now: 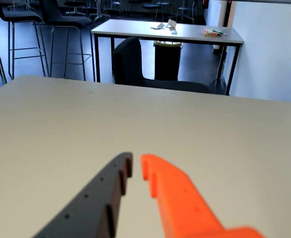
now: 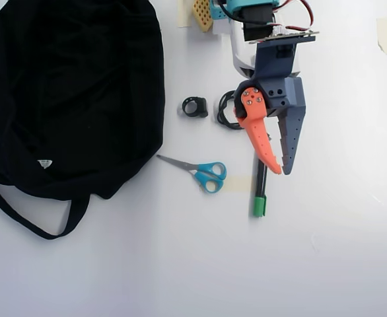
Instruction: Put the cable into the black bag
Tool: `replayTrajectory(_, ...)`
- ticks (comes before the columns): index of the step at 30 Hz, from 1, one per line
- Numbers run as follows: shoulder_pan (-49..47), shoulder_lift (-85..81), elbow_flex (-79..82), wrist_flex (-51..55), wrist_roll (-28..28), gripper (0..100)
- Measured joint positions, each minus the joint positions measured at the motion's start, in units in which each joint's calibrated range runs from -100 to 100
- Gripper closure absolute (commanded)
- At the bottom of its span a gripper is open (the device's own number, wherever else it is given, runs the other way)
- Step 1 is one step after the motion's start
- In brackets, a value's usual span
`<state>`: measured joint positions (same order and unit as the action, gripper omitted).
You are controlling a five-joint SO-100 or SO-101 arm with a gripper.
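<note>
Overhead view: tool nr-closed, above pen

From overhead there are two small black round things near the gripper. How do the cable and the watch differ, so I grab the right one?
The cable is a thin cord wound in a loose coil; the watch has a thick strap. The cable lies right beside the gripper, partly hidden under the arm; the watch lies fully exposed, nearer the black bag. The cable's coil looks slightly wider. Both are black and rest on the white table.
</note>
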<state>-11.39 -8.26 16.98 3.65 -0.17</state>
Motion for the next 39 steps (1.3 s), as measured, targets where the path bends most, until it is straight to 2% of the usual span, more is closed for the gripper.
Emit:
replayTrajectory(7,1.2,4.6,-9.9,5.9,0.0,98)
replayTrajectory(34,2.4,4.8,-8.4,10.7,0.1,98)
replayTrajectory(39,2.6,4.1,-12.6,21.2,-0.1,98)
